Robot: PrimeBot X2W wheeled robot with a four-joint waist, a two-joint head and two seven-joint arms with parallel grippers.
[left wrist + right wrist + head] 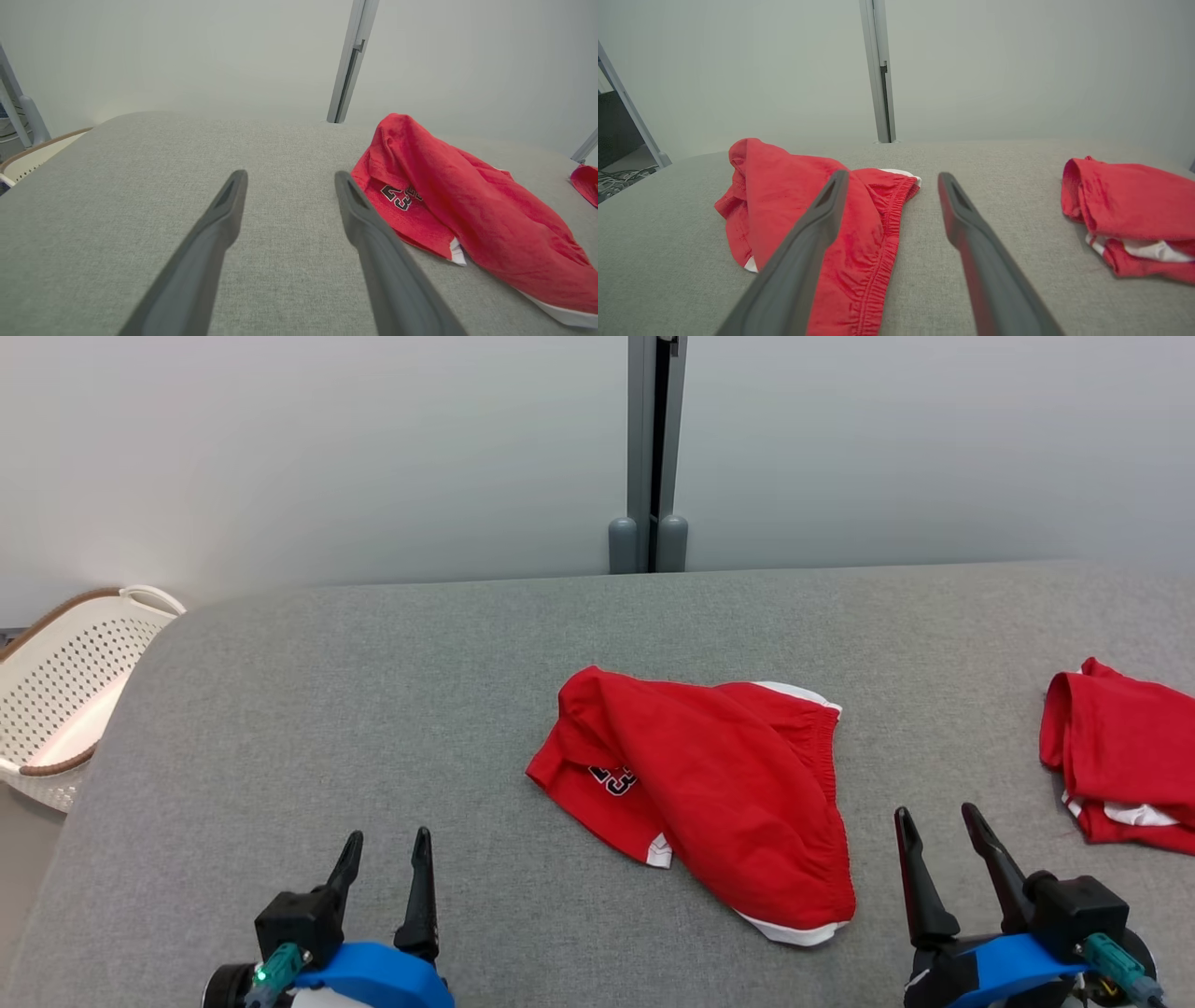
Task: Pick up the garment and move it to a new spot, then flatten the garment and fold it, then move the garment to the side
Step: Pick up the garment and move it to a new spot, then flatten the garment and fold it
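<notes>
The shorts [709, 775] lie crumpled on the counter [373, 691], ahead of and between the left fingers [420, 896] and right fingers [920, 887] — both spread wide, holding nothing. Best to pinch the elastic waistband at two spaced points — not a loose leg — so the cloth lifts open.

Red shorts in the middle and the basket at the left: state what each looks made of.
Red shorts: soft matte cloth, going by its creases and gathered waistband. Basket: probably rigid white plastic, smooth, with rows of moulded holes.
</notes>
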